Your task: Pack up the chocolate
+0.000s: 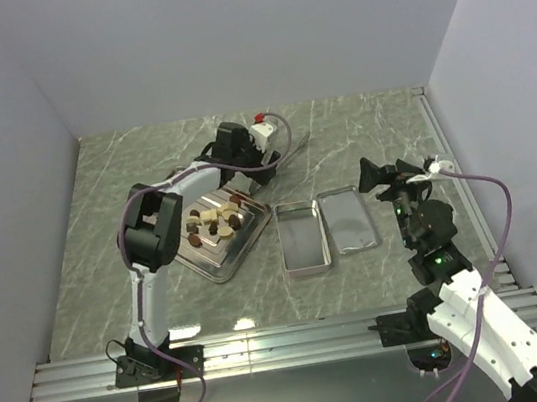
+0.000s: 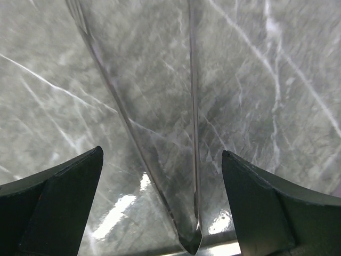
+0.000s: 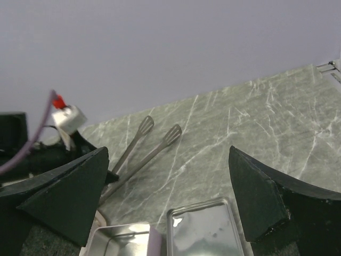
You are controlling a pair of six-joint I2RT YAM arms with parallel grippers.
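The chocolate (image 1: 216, 221), dark brown and cream lumps, lies on the ridged steel tray (image 1: 220, 269) left of centre. The silver tin (image 1: 303, 238) stands open beside it, with its lid (image 1: 347, 220) lying upside down to its right. Steel tongs (image 1: 286, 151) lie on the table behind the tray. My left gripper (image 1: 248, 164) is open over the tongs' joined end (image 2: 192, 237), a finger on each side and not touching. My right gripper (image 1: 371, 177) is open and empty, raised behind the lid. The right wrist view shows the tongs (image 3: 144, 146), tin (image 3: 120, 240) and lid (image 3: 205, 232).
White walls close off the table at the back and both sides. A metal rail (image 1: 289, 339) runs along the near edge by the arm bases. The left arm's purple cable (image 1: 283, 128) loops above the tongs.
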